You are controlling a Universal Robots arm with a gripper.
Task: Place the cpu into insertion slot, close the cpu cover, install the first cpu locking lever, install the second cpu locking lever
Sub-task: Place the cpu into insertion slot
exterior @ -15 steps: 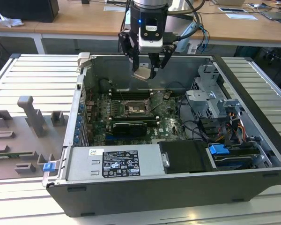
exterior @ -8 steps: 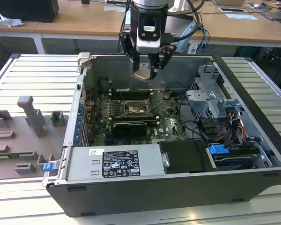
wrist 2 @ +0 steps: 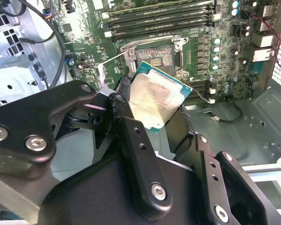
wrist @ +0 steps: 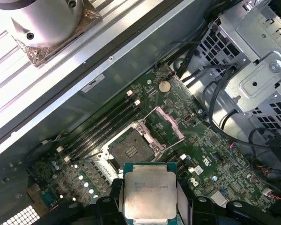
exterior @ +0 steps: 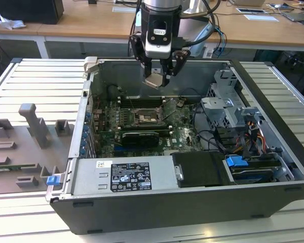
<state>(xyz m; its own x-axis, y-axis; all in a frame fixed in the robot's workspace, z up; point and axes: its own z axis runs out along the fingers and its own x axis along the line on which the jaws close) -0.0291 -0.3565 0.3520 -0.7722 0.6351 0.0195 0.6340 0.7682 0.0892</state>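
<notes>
My gripper [exterior: 157, 77] hangs above the open computer case, shut on the cpu [exterior: 154, 82]. The cpu is a flat square chip with a pale silvery face [wrist 2: 154, 98] and a green edge [wrist: 150, 192], clamped between the two black fingers and held tilted. The insertion slot [exterior: 144, 117] lies below it on the green board, a dark square recess with a metal rim [wrist: 130, 149] [wrist 2: 155, 57], bare inside. The cpu cover [wrist: 168, 123] stands swung open beside the slot, a thin metal frame [exterior: 169, 107]. The chip is well clear of the board.
Long black memory slots [wrist: 105, 124] run beside the socket. A black card [exterior: 138, 137] lies in front of it. A metal drive cage [exterior: 228, 104] with cables fills the case's right in the exterior view. The power supply [exterior: 124, 174] is at the front, and a grey fixture tray [exterior: 25, 147] at the left.
</notes>
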